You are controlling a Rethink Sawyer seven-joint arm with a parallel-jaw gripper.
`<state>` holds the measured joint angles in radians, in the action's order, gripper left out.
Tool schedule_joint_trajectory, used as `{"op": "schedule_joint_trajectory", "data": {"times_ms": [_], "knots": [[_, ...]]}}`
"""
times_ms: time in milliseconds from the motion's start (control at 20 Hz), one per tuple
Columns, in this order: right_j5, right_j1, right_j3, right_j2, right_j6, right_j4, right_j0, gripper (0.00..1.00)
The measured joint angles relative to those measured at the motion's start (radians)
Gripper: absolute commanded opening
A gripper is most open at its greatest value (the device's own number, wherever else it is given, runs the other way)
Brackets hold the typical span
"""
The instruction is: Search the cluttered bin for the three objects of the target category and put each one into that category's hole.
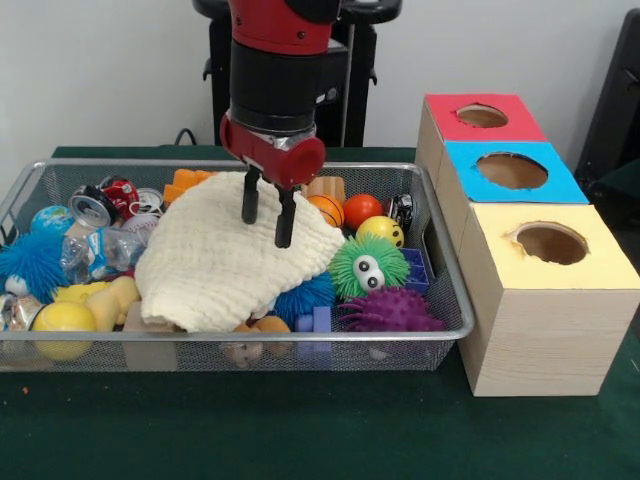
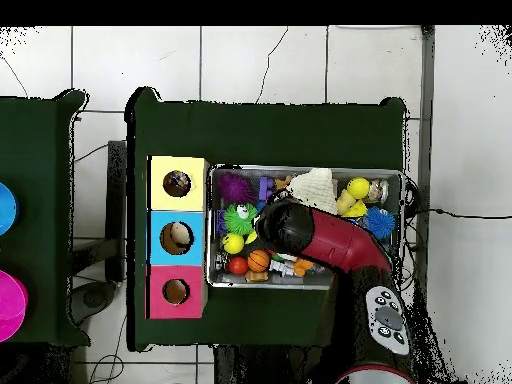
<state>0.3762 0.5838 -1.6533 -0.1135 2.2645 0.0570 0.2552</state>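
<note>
- The end effector hangs over the middle of the wire bin, its two black fingers pointing down and set slightly apart, with nothing between them
- The fingertips sit just above, or touching, the cream cloth; which one cannot be told
- The cloth lies crumpled over the middle of the bin, covering part of the clutter and reaching down to the bin's front wall
- At the bin's right end, close together: a green fuzzy ball with eyes, a purple spiky ball, a yellow ball with a face, an orange-red ball and a small basketball
- A blue spiky ball peeks out from under the cloth's right edge
- At the bin's left end: another blue spiky ball, a crushed clear bottle, drink cans by the back wall, and a yellow ball at the front left corner
- Three boxes stand in a row on the green tabletop, just beside the bin's right end: a yellow-topped box nearest the front edge, a blue-topped box behind it, a red-topped box farthest back
- Each box has a round hole in its top; in the overhead view a pale object shows inside the blue-topped box's hole
</note>
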Motion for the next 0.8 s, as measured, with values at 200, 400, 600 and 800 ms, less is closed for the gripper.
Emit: {"op": "schedule_joint_trajectory", "data": {"times_ms": [200,400,600,800], "knots": [[0.0,0.019,-0.002,0.011,0.0,-0.007,-0.013,1.0],[0.002,0.041,-0.002,0.015,0.0,-0.008,-0.082,1.0],[0.018,0.058,-0.002,0.012,0.0,-0.007,-0.151,1.0],[0.037,0.063,-0.001,-0.005,0.0,-0.007,-0.218,1.0]]}}
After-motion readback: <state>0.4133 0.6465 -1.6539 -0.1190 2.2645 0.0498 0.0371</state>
